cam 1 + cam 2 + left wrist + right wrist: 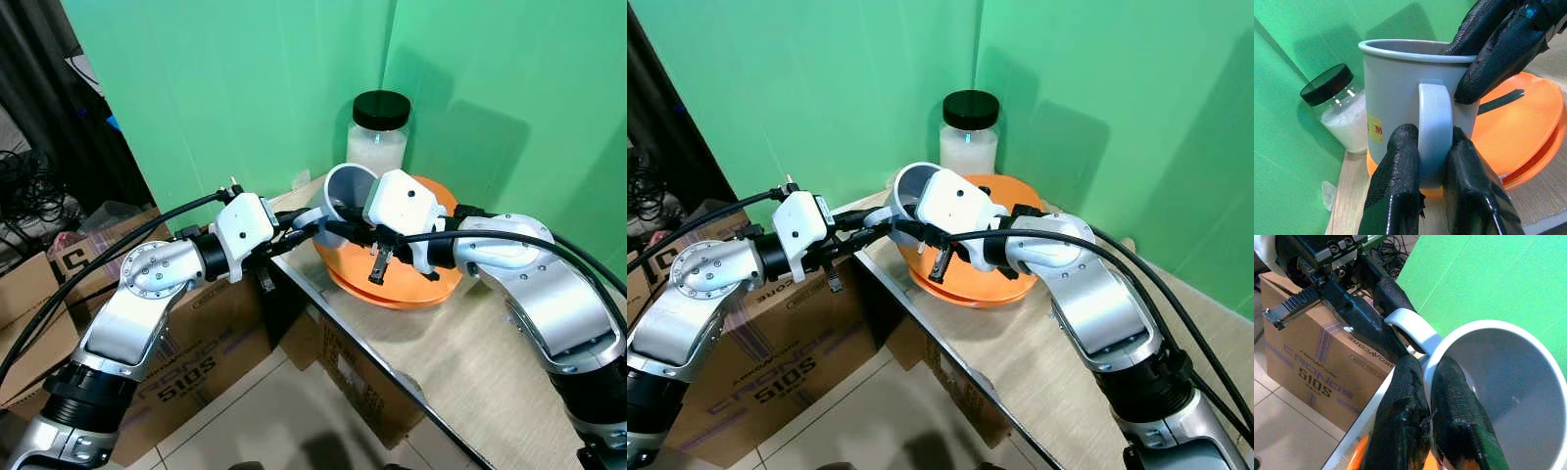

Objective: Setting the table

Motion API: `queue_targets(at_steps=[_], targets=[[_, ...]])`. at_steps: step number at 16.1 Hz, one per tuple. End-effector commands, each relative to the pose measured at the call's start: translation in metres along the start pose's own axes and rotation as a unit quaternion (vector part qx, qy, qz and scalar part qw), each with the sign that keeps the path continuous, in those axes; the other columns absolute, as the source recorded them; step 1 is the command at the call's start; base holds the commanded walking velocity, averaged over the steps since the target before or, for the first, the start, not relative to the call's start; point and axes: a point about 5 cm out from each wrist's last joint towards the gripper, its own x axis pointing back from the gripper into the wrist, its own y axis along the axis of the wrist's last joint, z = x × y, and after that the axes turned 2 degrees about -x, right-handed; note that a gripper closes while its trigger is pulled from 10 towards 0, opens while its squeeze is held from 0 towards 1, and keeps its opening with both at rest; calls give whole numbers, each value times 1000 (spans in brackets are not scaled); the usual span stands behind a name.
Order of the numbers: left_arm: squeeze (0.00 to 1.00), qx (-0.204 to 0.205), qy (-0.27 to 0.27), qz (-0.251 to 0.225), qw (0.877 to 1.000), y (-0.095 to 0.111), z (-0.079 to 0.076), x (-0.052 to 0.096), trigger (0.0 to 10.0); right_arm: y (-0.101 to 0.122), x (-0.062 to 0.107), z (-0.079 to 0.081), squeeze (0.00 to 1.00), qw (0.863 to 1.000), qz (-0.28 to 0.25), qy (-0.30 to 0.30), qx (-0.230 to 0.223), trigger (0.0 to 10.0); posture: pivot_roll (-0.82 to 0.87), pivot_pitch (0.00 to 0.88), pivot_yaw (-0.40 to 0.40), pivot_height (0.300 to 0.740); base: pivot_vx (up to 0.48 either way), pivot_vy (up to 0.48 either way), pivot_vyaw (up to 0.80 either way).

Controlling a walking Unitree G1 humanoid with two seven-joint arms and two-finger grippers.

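Note:
A grey mug (349, 185) with a small yellow label is held over the left edge of a stack of orange plates (416, 286) on the wooden table (480, 362). Both grippers hold it. My left gripper (1431, 134) comes in from the left and is shut on the mug's handle (1434, 112). My right gripper (1429, 363) reaches across the plates and is shut on the mug's rim (1484, 328), one finger inside and one outside. The mug's base is clear of the plates.
A glass jar (378, 137) of white grains with a black lid stands behind the plates by the green wall. Cardboard boxes (206, 338) sit on the tiled floor left of the table and beneath it (362, 382). Cables and a dark curtain are at far left.

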Motion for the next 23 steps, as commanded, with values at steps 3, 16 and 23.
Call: queue_targets(at_steps=[3, 16, 23], targets=[[0, -9, 32, 8, 999, 0, 15, 3, 0, 9, 2, -4, 0, 1000, -20, -21, 10, 10000, 1, 0, 70, 740, 0, 0, 0], [0, 36, 268, -49, 962, 31, 15, 23, 10000, 1, 64, -6, 0, 903, -141, -335, -230, 10000, -28, 0, 72, 740, 0, 0, -61], [0, 107, 457, -70, 880, 39, 2, 50, 10000, -9, 57, 15, 0, 848, -147, -404, -310, 10000, -3, 0, 41, 740, 0, 0, -796]])
